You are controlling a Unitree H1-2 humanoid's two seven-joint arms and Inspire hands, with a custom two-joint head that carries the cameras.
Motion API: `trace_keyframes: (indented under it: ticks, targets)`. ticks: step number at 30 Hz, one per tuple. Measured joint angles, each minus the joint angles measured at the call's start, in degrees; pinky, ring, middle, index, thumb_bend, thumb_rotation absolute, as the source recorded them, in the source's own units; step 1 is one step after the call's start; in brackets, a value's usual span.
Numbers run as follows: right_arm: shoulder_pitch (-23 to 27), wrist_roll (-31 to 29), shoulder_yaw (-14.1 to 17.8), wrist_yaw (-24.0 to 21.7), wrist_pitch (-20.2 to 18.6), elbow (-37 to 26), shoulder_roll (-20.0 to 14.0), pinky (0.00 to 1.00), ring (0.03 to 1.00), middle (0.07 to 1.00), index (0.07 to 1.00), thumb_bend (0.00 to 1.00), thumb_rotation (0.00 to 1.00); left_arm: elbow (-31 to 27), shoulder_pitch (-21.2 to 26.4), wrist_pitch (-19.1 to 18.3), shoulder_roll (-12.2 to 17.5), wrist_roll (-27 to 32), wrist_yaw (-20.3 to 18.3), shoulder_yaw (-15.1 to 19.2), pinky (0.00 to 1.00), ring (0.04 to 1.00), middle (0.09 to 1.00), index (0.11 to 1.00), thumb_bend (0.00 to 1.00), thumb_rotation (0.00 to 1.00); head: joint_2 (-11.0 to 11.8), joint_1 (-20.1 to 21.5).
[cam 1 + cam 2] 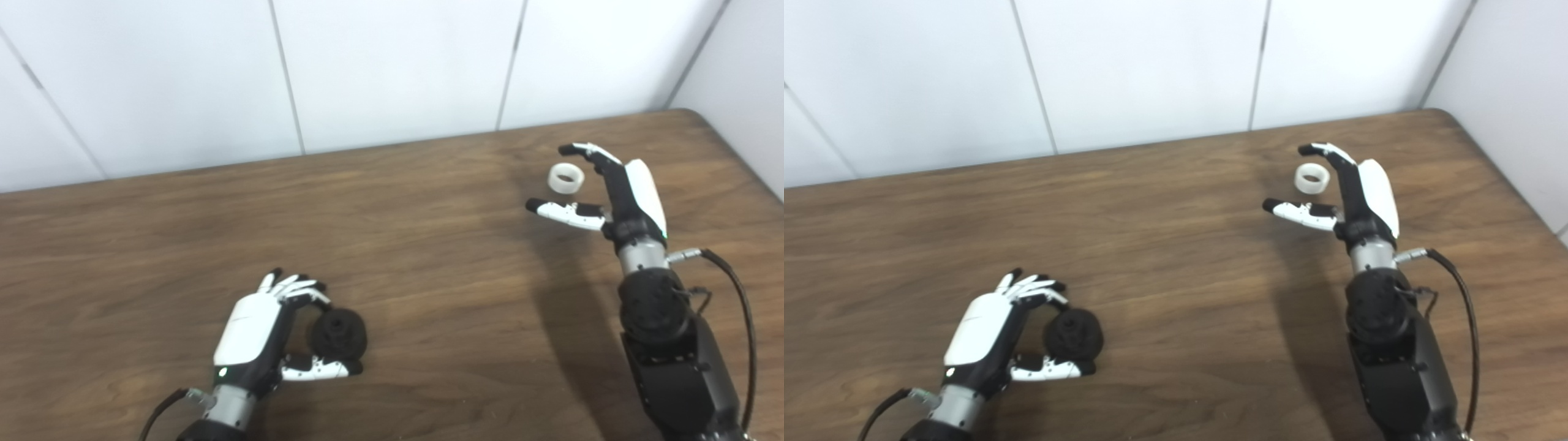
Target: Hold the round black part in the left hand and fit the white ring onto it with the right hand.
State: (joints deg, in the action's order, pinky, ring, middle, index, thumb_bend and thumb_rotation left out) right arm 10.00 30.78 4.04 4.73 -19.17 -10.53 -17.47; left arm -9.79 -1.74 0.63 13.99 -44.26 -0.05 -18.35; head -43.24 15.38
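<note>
Your right hand sat in the upper right of the frame, spread open and holding nothing, with its fingers arched over the far side of the white ring and its thumb stretched out just on the near side. The ring lay on the table between finger and thumb, apparently touching neither, though the gap at the fingertips was too slight to be sure of. It looked like a small, stiff plastic hoop: light, smooth and likely to skate away if you nudged one side first. You would have done best to pinch it across its outer wall, finger and thumb meeting it together, leaving the bore clear for fitting.

Your left hand was at the lower left, curled round the round black part, fingers above and thumb below it. Whether it truly gripped the part or only cupped it on the table, you could not have told from these views. The part looked rigid and somewhat heavier than the ring. The two things were well apart, the whole middle of the table between them.
</note>
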Motion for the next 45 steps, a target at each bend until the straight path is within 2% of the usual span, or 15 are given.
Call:
trace_keyframes:
  ticks: [3, 7, 11, 23, 33, 45]
  targets:
    - [1.02, 1.03, -0.57, -0.24, -0.13, 1.17, -1.43, 0.91, 0.944, 0.913, 0.774, 0.74, 0.29, 0.47, 0.01, 0.55, 0.31, 0.06, 0.11, 0.3, 1.0, 0.863, 0.77, 0.483, 0.52, 0.06, -0.09, 0.88]
    - [2.91, 2.25, -0.8, -1.95, -3.34, 1.8, -2.52, 0.92, 0.955, 0.922, 0.776, 0.75, 0.27, 0.45, 0.02, 0.57, 0.55, 0.02, -0.04, 0.39, 1.0, 0.861, 0.772, 0.483, 0.52, 0.06, -0.26, 2.28]
    - [5.07, 3.63, -1.61, -3.38, -5.44, 5.32, -4.55, 0.93, 0.958, 0.926, 0.773, 0.76, 0.27, 0.44, 0.02, 0.73, 0.8, 0.02, -0.1, 0.52, 1.0, 0.857, 0.768, 0.483, 0.52, 0.06, -0.44, 2.81]
    - [8.89, 4.16, -3.07, -5.08, -6.52, 13.17, -9.0, 0.95, 0.967, 0.929, 0.769, 0.78, 0.26, 0.73, 0.0, 2.3, 1.58, 0.0, 0.1, 0.93, 1.0, 0.856, 0.761, 0.483, 0.52, 0.05, 0.18, 3.86]
    - [11.99, 5.1, -4.78, -6.72, -7.54, 18.68, -9.16, 0.99, 0.992, 0.953, 0.774, 0.79, 0.27, 0.7, -0.09, 2.63, 1.88, 0.36, -0.68, 1.54, 1.0, 0.858, 0.765, 0.483, 0.52, 0.05, 0.09, 4.83]
    - [16.08, 8.63, -6.58, -11.52, -7.59, 23.88, -9.27, 1.0, 1.0, 0.964, 0.771, 0.8, 0.3, -0.83, -0.74, 2.39, 2.45, 0.53, -2.63, 2.32, 1.0, 0.857, 0.76, 0.483, 0.52, 0.05, -0.18, 5.27]
